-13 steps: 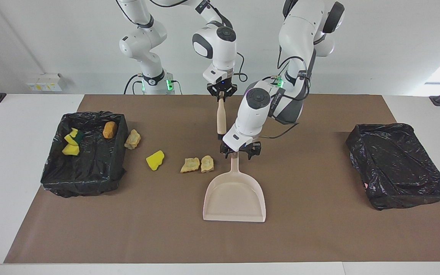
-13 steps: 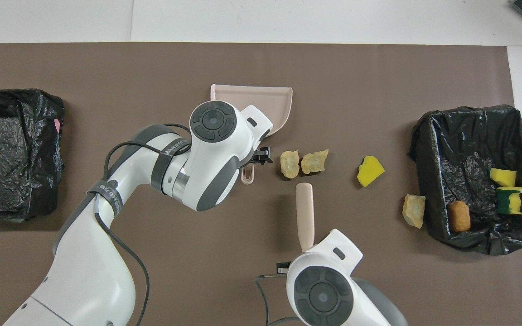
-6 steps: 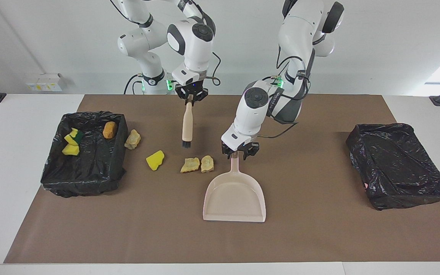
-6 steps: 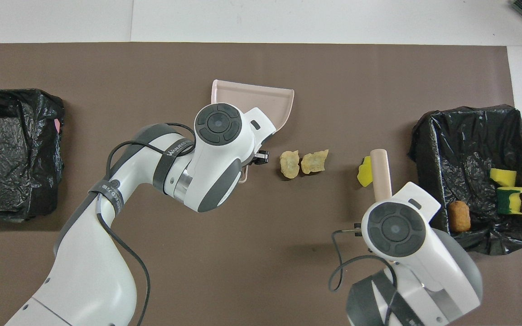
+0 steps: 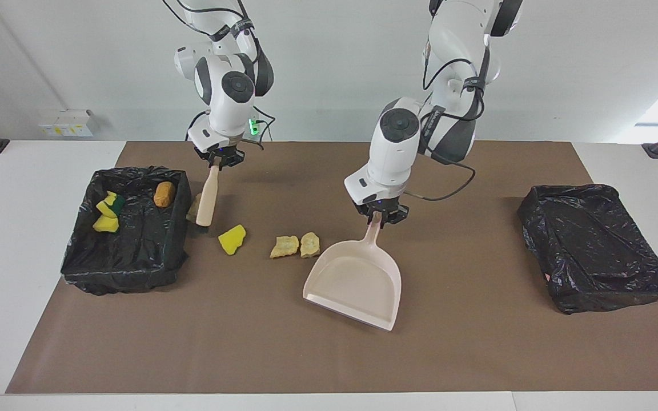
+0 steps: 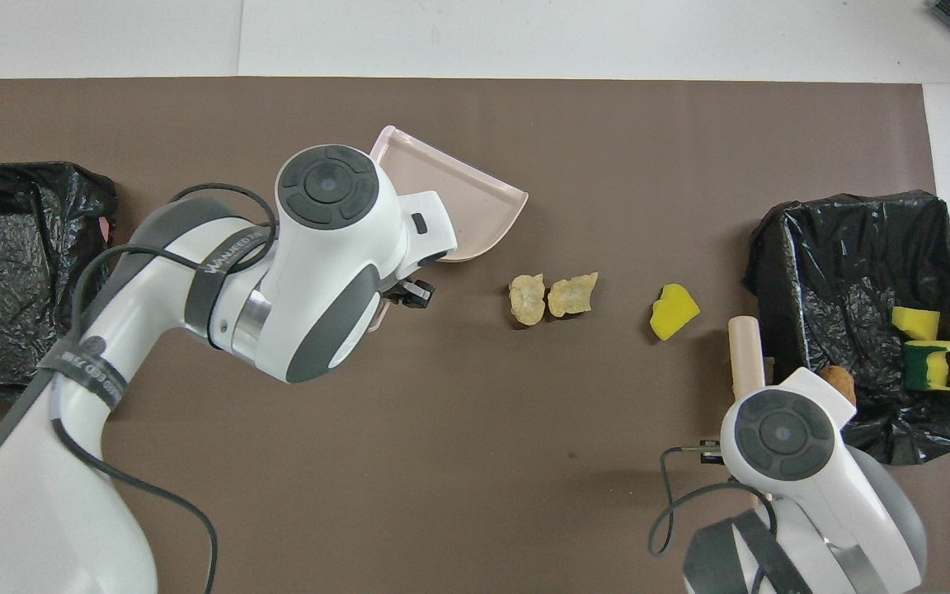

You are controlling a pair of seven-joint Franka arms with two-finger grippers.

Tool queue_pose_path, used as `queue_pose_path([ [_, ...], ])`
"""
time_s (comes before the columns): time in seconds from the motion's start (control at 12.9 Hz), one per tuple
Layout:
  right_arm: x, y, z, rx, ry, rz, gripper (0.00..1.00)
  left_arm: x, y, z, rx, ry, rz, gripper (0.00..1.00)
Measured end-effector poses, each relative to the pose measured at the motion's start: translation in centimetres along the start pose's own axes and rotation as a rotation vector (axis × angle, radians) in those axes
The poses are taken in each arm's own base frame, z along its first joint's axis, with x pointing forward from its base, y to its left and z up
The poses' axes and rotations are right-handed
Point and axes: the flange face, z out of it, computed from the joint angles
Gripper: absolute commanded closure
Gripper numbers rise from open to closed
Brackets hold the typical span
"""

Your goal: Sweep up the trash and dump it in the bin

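Trash bin (image 5: pixel 126 228) at the right arm's end of the table, two foam chunks (image 5: pixel 107 214) and a brown piece inside. Beside it, right gripper (image 5: pixel 218 161) clamped on brush (image 5: pixel 208 197). Loose trash (image 5: pixel 232 240) on brown mat (image 5: pixel 249 342), then left gripper (image 5: pixel 379 220) clamped on tilted dustpan (image 5: pixel 357 282). Second bin (image 5: pixel 592 245) last.

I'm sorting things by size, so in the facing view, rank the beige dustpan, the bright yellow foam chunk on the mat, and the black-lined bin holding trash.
1. Black-lined bin
2. Beige dustpan
3. Bright yellow foam chunk
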Motion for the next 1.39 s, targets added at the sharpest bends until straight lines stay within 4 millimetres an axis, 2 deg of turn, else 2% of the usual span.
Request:
queue_pose_path([
  [0.15, -1.2, 1.2, 1.2, 0.015, 0.011, 0.024, 1.00, -1.6, -3.9, -2.1, 0.019, -0.027, 0.137, 1.00],
  [0.23, -1.4, 1.6, 1.6, 0.025, 0.019, 0.037, 1.00, -2.4, -5.9, -2.6, 0.020, -0.041, 0.220, 1.00],
  [0.39, -1.5, 1.5, 2.0, 0.048, 0.031, 0.044, 1.00, -3.7, -8.5, -1.8, 0.038, -0.078, 0.366, 1.00],
  [0.7, -1.3, -0.3, 2.0, 0.218, 0.007, 0.012, 1.00, -6.4, -11.2, 0.8, 0.007, -0.152, 0.697, 1.00],
  [0.77, -1.2, -1.2, 1.5, 0.255, 0.003, -0.003, 1.00, -7.4, -11.8, 1.4, 0.002, -0.153, 0.750, 1.00],
  [0.85, -1.3, -3.0, 0.4, 0.290, 0.002, -0.024, 1.00, -8.1, -11.9, 2.1, 0.011, -0.134, 0.786, 1.00],
  [1.01, -1.3, -6.8, -2.8, 0.322, 0.027, -0.054, 1.00, -8.8, -11.2, 3.2, 0.035, -0.097, 0.819, 1.00],
  [1.08, -1.1, -7.9, -4.6, 0.318, 0.029, -0.058, 1.00, -8.9, -10.8, 3.5, 0.045, -0.081, 0.829, 1.00],
  [1.24, -0.3, -7.1, -7.3, 0.290, -0.006, -0.054, 1.00, -8.7, -10.2, 3.7, 0.053, -0.067, 0.835, 1.00],
  [1.39, 0.9, -4.2, -8.1, 0.205, -0.013, -0.035, 1.00, -8.6, -10.0, 3.7, 0.055, -0.063, 0.821, 1.00],
])
